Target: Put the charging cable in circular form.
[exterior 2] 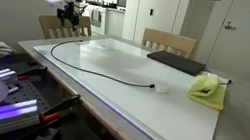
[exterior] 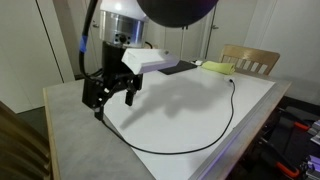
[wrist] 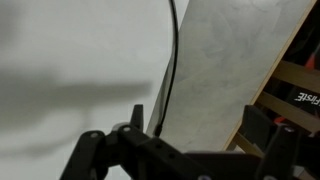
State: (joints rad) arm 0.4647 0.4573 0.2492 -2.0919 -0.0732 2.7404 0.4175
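Observation:
The charging cable (exterior: 205, 140) is a thin black cord lying on the white tabletop in a wide open arc. In an exterior view it runs from near the table's corner round to a small plug (exterior 2: 152, 84). My gripper (exterior: 110, 95) hangs just above the cable's end at the corner, and also shows in an exterior view (exterior 2: 70, 16). In the wrist view the cable (wrist: 170, 60) runs down to my left finger, and the gripper (wrist: 198, 125) is open with nothing between the fingers.
A flat black pad (exterior 2: 177, 62) and a yellow-green object (exterior 2: 206, 89) lie at the far end of the table (exterior 2: 110, 98). Wooden chairs (exterior 2: 168, 40) stand behind it. The table edge (wrist: 262, 75) is close beside my gripper.

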